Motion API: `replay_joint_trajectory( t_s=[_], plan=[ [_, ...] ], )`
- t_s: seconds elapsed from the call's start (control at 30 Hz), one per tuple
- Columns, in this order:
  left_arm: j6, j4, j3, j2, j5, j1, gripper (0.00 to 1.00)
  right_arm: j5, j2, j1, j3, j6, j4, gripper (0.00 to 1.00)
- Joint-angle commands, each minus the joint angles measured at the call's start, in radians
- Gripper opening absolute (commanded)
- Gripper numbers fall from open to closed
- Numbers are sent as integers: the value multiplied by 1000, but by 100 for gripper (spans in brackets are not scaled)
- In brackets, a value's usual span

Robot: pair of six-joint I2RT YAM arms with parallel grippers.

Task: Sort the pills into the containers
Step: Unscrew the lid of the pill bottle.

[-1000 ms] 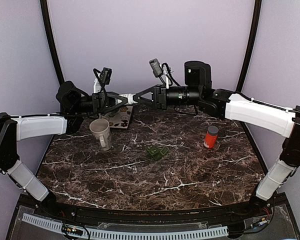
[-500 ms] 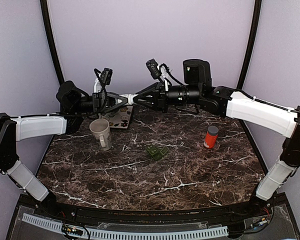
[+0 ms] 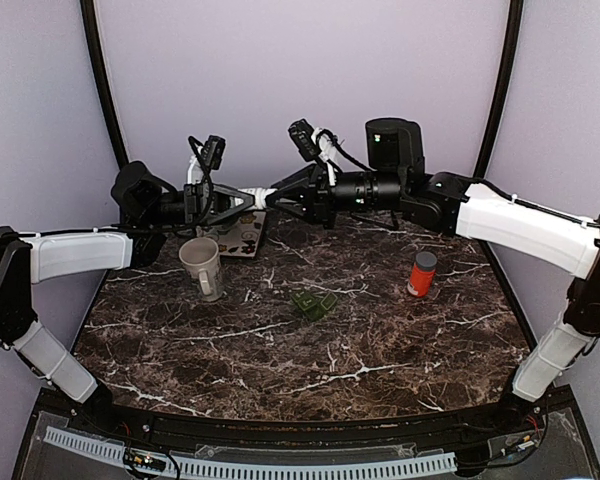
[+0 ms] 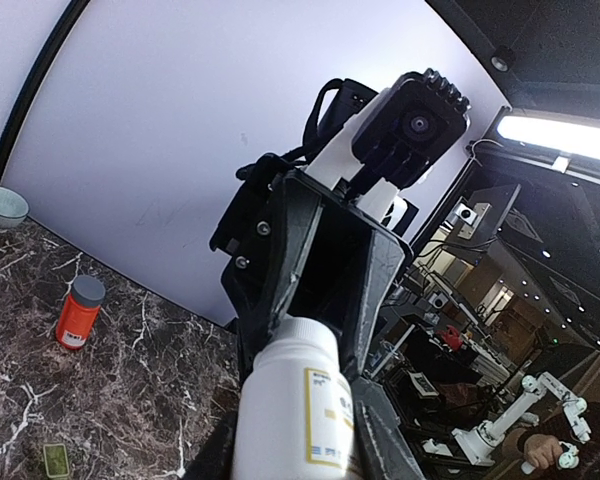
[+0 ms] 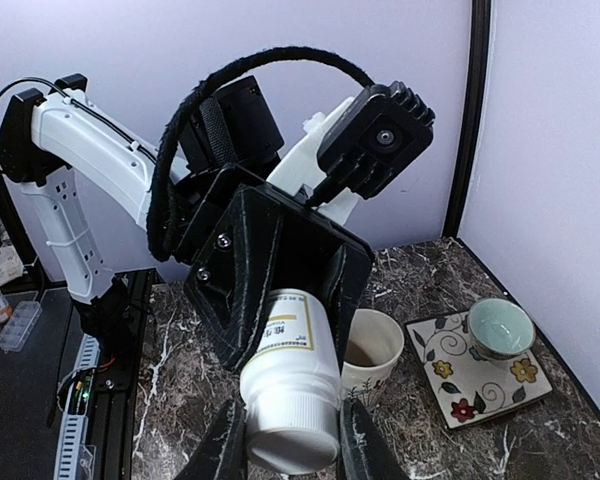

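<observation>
Bottle [image 3: 263, 197] hung mid-air above the table's [image 3: 380, 330] back, long axis level, running arm to arm. Left jaws clamped its body, right jaws gripped what looked like the cap end, dead head-on. A twist-off looked due.

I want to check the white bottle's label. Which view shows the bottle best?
The right wrist view: the white bottle fills the foreground, with part of its label and its whole near end visible. The left wrist view shows it too, but cut off by the frame's bottom edge. The top view shows only a small white sliver.
</observation>
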Motion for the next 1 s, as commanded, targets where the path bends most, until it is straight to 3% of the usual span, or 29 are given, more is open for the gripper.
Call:
replay_joint_trajectory(
  t_s=[0.0, 0.5, 0.63, 0.97],
  plan=[
    [-36, 108, 24, -30, 3, -15, 0, 23, 3, 13, -2, -26, -65, 7],
    [-86, 143, 54, -2, 35, -14, 0, 83, -1, 30, 8, -77, -97, 11],
    [-89, 151, 55, 0, 38, -16, 0, 76, 5, 30, 21, -67, -92, 20],
    [-69, 142, 46, -2, 39, -18, 0, 80, -8, 30, 20, -44, -66, 54]
  ],
)
